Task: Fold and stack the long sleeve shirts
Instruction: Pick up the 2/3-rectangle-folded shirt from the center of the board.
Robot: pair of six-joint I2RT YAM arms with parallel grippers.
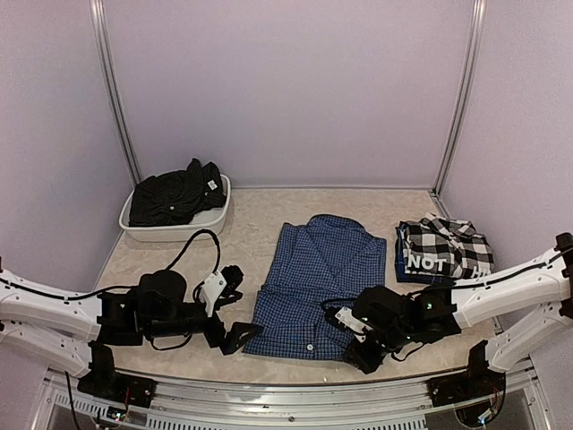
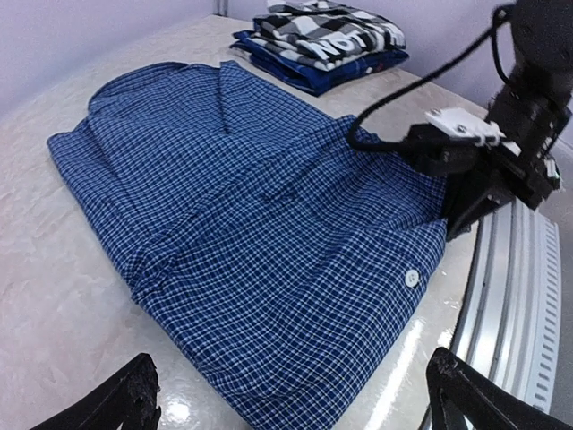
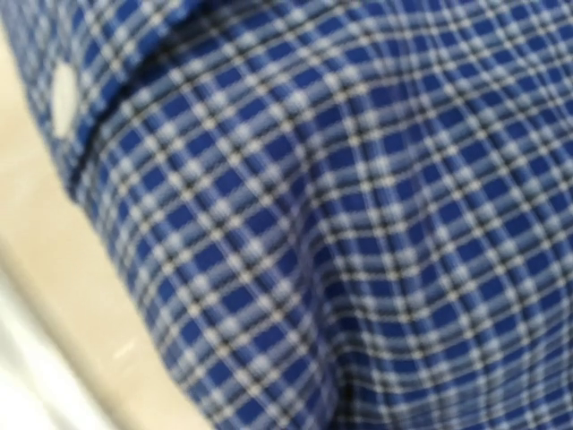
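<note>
The blue long sleeve shirt (image 1: 313, 282) with a fine dark check lies flat in the middle of the table, collar away from me, sleeves folded in. My right gripper (image 1: 353, 336) is at its near right corner, shut on the hem by the white button (image 2: 412, 278). Blue cloth (image 3: 358, 224) fills the right wrist view and hides the fingers. My left gripper (image 1: 236, 309) stands open just off the shirt's near left edge, its fingers (image 2: 125, 403) apart with nothing between them. A folded black-and-white check shirt (image 1: 445, 248) with white lettering lies at the back right. A black shirt (image 1: 175, 195) is bunched in a basin.
The white basin (image 1: 170, 231) stands at the back left. The check shirt rests on another folded blue garment (image 2: 295, 73). A metal rail (image 2: 515, 296) runs along the table's near edge, close to the right gripper. Walls close in the back and both sides.
</note>
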